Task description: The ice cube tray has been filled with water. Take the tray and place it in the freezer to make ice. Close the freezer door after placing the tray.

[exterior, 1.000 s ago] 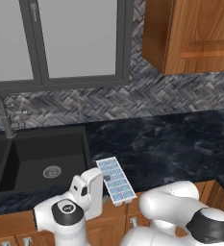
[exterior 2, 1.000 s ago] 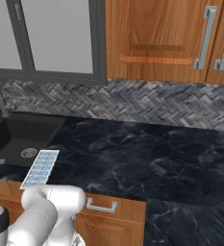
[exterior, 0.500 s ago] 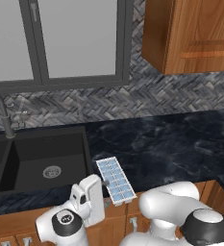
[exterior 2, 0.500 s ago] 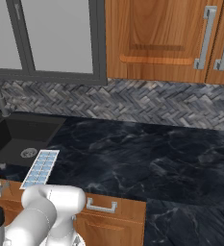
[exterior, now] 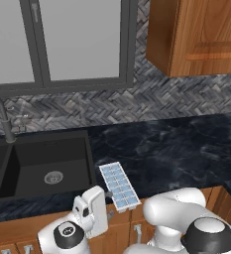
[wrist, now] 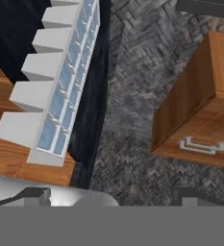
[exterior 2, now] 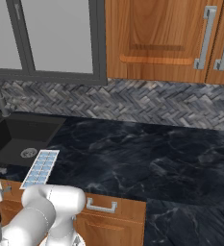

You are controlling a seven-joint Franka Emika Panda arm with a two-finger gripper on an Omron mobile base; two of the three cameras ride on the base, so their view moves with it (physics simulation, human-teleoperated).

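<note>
Hand (wrist: 108, 194) sits low beside the ice cube tray (exterior: 119, 187), its two dark tips spread wide apart with nothing between them — empty, touching nothing. That tray lies at the front edge of the dark bench (exterior: 176, 149), just right of the sink (exterior: 42, 166), one end jutting past the edge. Likely light and stiff, but the water (wrist: 60, 103) will spill if tilted — grip across the overhanging short end and keep it level.

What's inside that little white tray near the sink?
The ice cube tray holds two rows of square cells filled with pale blue water. It lies on the dark counter, its near end at the front edge. What's beneath it is covered.
</note>
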